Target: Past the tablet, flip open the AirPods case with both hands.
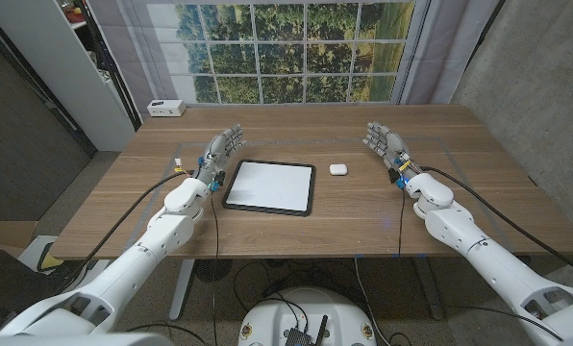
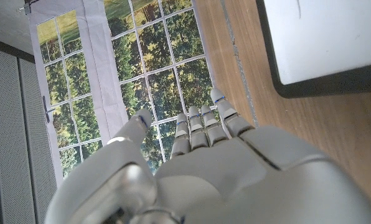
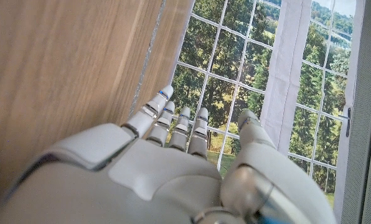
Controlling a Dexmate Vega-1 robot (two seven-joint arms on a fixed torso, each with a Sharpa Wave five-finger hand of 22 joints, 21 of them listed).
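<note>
A: Case (image 1: 337,169) location?
B: On counter (image 1: 363,207), just right of tablet (image 1: 269,185), lid down.
A: Robot hands?
B: Left robot hand (image 1: 219,154) and right robot hand (image 1: 386,144) both empty, fingers extended, flanking tablet and case.

The AirPods case (image 1: 337,169), at about two to three o'clock from the tablet (image 1: 269,185), is too small in the head view to tell its lid seam or hinge. In the left wrist view the tablet (image 2: 325,43) is cut off by the picture's edge, with one dark-rimmed corner showing. Both forearms are cut off at the head view's bottom corners.
</note>
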